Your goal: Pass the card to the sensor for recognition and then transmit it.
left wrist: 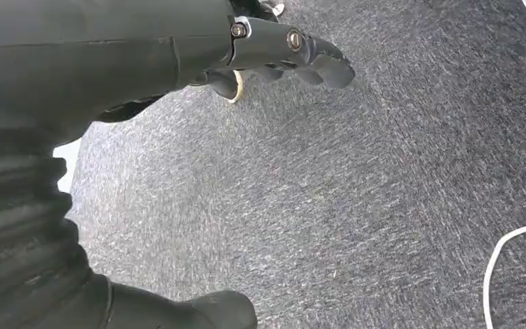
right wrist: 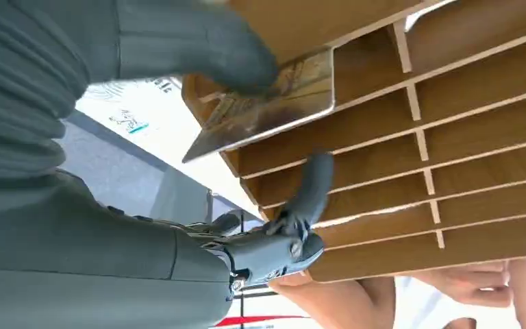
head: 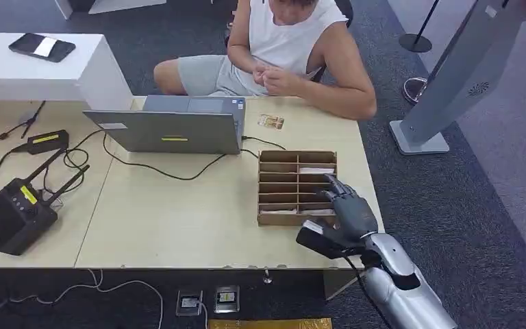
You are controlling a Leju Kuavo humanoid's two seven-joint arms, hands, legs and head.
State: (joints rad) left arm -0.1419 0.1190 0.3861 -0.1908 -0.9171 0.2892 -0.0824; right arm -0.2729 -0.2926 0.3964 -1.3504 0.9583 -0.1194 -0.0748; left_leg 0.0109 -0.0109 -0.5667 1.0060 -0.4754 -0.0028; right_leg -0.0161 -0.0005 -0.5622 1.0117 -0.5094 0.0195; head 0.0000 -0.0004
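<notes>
A pale wooden worktop (head: 178, 219) carries an open grey laptop (head: 171, 127) near its far edge, with a small card (head: 271, 122) lying just beside it. A brown slotted card rack (head: 296, 186) sits toward the right end. At the left end are a black box with antennas (head: 15, 211), a small black adapter (head: 46, 141) and black cables (head: 171, 171).

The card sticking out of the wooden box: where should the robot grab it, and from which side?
Probably by the edge that pokes out of the wooden box: thumb on the flat face of the card, a finger underneath. Come from the robot's side, where the right hand is, since the card leans out that way and the dividers wall in the rest.
</notes>
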